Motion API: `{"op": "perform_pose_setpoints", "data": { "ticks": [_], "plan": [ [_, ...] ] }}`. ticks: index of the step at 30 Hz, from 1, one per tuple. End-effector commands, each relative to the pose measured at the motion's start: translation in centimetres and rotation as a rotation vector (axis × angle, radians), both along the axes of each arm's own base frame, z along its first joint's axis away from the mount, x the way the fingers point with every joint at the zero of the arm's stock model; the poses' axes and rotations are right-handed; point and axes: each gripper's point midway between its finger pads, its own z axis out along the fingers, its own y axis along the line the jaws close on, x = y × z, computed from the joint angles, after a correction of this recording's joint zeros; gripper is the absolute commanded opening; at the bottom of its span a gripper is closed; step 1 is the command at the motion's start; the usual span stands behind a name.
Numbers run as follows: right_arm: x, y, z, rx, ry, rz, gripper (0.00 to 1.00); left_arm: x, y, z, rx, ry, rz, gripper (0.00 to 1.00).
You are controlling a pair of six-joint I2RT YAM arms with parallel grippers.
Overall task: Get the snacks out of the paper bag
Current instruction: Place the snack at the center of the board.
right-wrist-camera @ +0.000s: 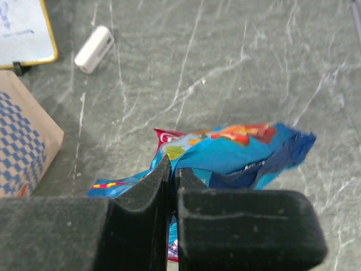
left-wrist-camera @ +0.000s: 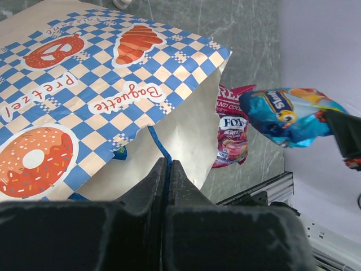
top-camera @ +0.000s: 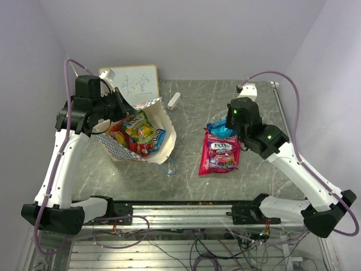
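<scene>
Nearest, the pink-red Fox's packet (top-camera: 219, 153) lies flat on the table (top-camera: 208, 104), already out. Just past it the R gripper (right-wrist-camera: 169, 165) is pinched shut on a blue packet (right-wrist-camera: 242, 148), held over the pink one, prob. to drop it alongside. To the left the paper bag (top-camera: 164, 134) tips open w/ several packets (top-camera: 138, 132) inside. The L gripper (left-wrist-camera: 168, 165) clamps its blue cord handle (left-wrist-camera: 157, 140), likely to hold the mouth open. Farthest: white block (top-camera: 174, 100), whiteboard (top-camera: 138, 79).

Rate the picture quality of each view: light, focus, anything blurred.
Top external: even, soft light with faint shadows, and sharp across the snacks and the paper bag. Left wrist: the bag's print is crisp, the left gripper is a dark, soft mass up close, and the blue packet is slightly blurred. Right wrist: the right gripper is dark and featureless, while the table veining is blurred by motion.
</scene>
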Motion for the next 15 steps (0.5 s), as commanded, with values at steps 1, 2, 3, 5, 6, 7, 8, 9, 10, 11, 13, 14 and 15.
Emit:
{"op": "perform_pose_setpoints", "data": {
  "ticks": [1, 2, 3, 5, 6, 7, 8, 9, 10, 11, 13, 14, 15],
  "plan": [
    [1.8, 1.3, 3.2, 0.237, -0.126, 0.025, 0.00, -0.2, -0.2, 1.8, 0.004, -0.058, -0.024, 0.07],
    [2.2, 1.2, 2.8, 0.239, -0.115, 0.023, 0.00, -0.3, -0.1, 1.8, 0.008, -0.058, -0.023, 0.07],
    [2.5, 1.0, 2.3, 0.244, -0.100, 0.015, 0.00, -0.4, -0.1, 1.8, 0.009, -0.057, -0.021, 0.07],
    [2.8, 0.8, 1.7, 0.256, -0.083, 0.012, 0.00, -0.5, 0.0, 1.8, 0.007, -0.058, -0.019, 0.07],
    [3.0, 0.6, 1.1, 0.261, -0.075, 0.006, 0.00, -0.6, -0.1, 1.8, 0.005, -0.059, -0.019, 0.07],
    [3.1, 0.4, 0.7, 0.272, -0.070, 0.004, 0.00, -0.6, -0.1, 1.9, 0.003, -0.063, -0.018, 0.07],
    [3.2, 0.4, 0.4, 0.284, -0.065, 0.001, 0.00, -0.6, -0.1, 1.9, 0.001, -0.063, -0.018, 0.07],
    [3.2, 0.4, 0.1, 0.299, -0.058, 0.007, 0.00, -0.7, -0.1, 1.9, 0.000, -0.062, -0.018, 0.07],
    [3.3, 0.4, -0.1, 0.311, -0.052, 0.006, 0.00, -0.7, -0.1, 1.9, -0.001, -0.063, -0.017, 0.07],
    [3.3, 0.3, -0.4, 0.319, -0.044, 0.003, 0.00, -0.7, -0.1, 1.9, -0.003, -0.063, -0.018, 0.07],
    [3.0, 0.1, -1.4, 0.322, -0.024, -0.009, 0.00, -0.6, -0.1, 1.8, -0.003, -0.062, -0.019, 0.07],
    [2.8, -0.1, -1.8, 0.321, -0.016, -0.014, 0.00, -0.6, -0.1, 1.8, -0.002, -0.062, -0.019, 0.07],
    [2.5, -0.3, -2.2, 0.324, -0.013, -0.018, 0.00, -0.6, -0.1, 1.8, -0.001, -0.062, -0.019, 0.07]
  ]
}}
